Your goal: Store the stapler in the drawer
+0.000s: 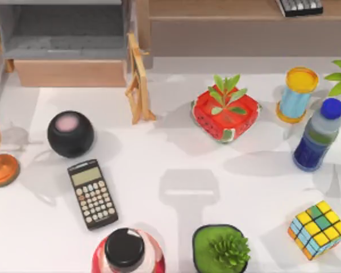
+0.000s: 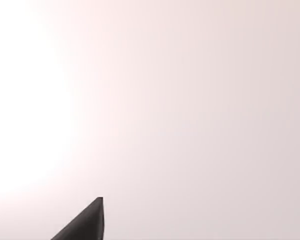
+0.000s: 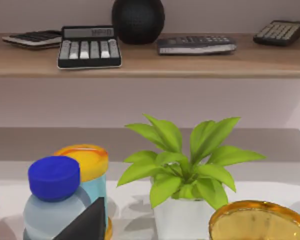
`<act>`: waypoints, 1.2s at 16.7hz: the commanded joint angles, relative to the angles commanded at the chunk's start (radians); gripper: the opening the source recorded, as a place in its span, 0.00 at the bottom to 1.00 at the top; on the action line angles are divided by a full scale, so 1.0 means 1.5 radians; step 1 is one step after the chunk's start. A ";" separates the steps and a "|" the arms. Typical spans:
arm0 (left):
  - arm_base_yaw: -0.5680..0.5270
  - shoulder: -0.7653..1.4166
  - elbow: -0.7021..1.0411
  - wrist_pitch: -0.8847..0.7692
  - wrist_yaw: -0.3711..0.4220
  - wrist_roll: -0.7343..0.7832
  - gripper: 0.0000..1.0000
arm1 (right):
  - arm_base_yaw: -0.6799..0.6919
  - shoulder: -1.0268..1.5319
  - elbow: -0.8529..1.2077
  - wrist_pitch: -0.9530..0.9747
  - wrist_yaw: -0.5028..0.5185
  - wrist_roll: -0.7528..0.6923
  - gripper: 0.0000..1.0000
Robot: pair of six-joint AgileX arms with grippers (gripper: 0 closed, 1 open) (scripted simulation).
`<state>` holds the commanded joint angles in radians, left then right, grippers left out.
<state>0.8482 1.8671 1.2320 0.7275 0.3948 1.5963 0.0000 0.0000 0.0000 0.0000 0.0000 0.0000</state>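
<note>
The drawer is pulled open at the table's far left corner. Its grey inside faces up and its tan front panel is toward the table. Can't tell where the stapler is.

Just right of the drawer front a small wooden easel stands. Nearer on the left are a black round speaker and, just beside it, a black calculator lying flat. Mid-table there's a red melon-print plant pot. On the right are a blue jar w/ yellow lid and a blue-capped bottle near each other, and a colour cube closer in. A green pot sits at the near edge, and a long brown shelf runs along the back.

Left gripper - just a dark tip against a pale blank surface, so I can't tell if it's spread or closed.

Right gripper - a dark tip in front of the bottle and jar, w/ a leafy plant in a white pot beside them. The shelf behind carries more calculators. Can't tell its state either.
</note>
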 joint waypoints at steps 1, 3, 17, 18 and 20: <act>0.009 0.000 -0.061 0.073 0.022 0.019 1.00 | 0.000 0.000 0.000 0.000 0.000 0.000 1.00; 0.019 0.005 -0.179 0.207 0.067 0.045 1.00 | 0.000 0.000 0.000 0.000 0.000 0.000 1.00; -0.086 0.083 -0.530 0.542 0.244 -0.004 1.00 | 0.000 0.000 0.000 0.000 0.000 0.000 1.00; -0.086 0.083 -0.530 0.542 0.244 -0.004 1.00 | 0.000 0.000 0.000 0.000 0.000 0.000 1.00; -0.086 0.083 -0.526 0.539 0.242 -0.003 1.00 | 0.000 0.000 0.000 0.000 0.000 0.000 1.00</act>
<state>0.7192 1.9909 0.4426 1.5365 0.7582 1.5915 0.0000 0.0000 0.0000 0.0000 0.0000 0.0000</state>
